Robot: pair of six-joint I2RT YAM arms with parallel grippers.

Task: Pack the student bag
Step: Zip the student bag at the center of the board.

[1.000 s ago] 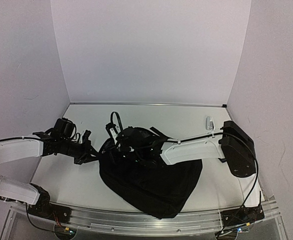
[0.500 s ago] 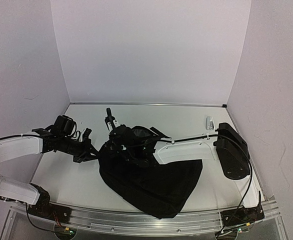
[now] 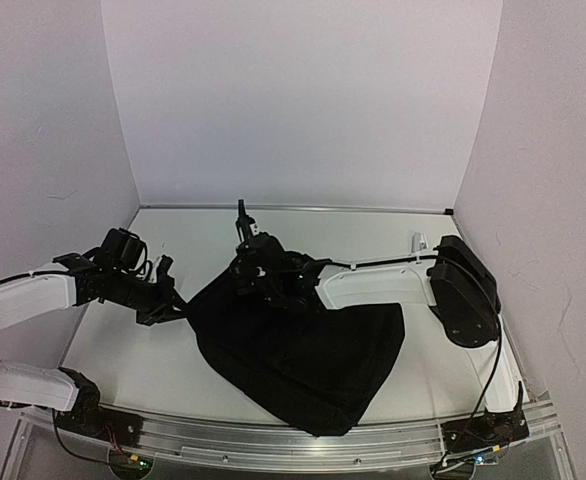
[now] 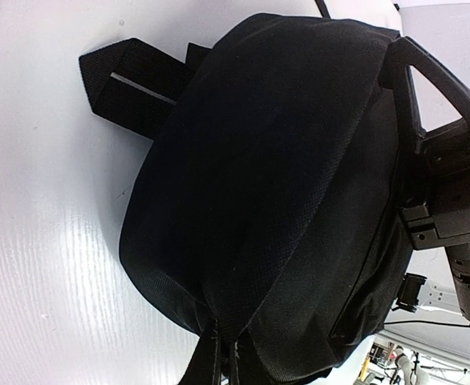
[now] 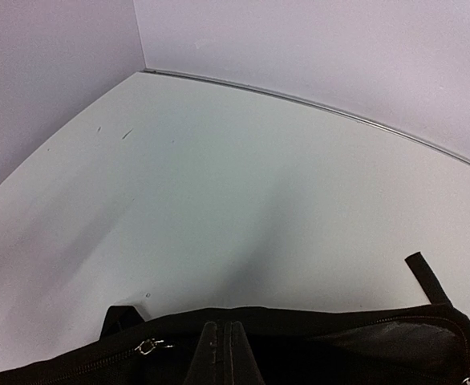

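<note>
The white tabletop (image 3: 373, 235) carries the student bag (image 3: 303, 350), which sits in the middle of it and reaches down almost to the near edge. You have both arms on its far end.

The left end effector (image 3: 173, 305) is at the bag's left corner. In the left wrist view its fingers (image 4: 219, 365) are pressed together on a fold of the black fabric, and the bulk of the bag swells away from them. The right end effector (image 3: 256, 262) sits over the bag's top, just right of the left one. In the right wrist view its fingers (image 5: 212, 353) are closed tight on the bag's upper rim, with the bag hanging below and the bare tabletop beyond.

From above, the bag's long axis runs on a diagonal. The gathered end between your two end effectors is far and left of centre, and the body spreads and tapers toward a corner at the near edge, slightly right of centre. The gripped end looks raised, while the near part lies slumped flat.

The bag is soft, matte black, woven and rounded. A zipper runs along its rim, and a duller inner face shows beside it at the right of the right wrist view.

A broad black strap (image 4: 131, 84) with a pale stripe lies flat on the tabletop beside the bag. A small metal zipper pull (image 5: 147, 346) hangs at the rim.
</note>
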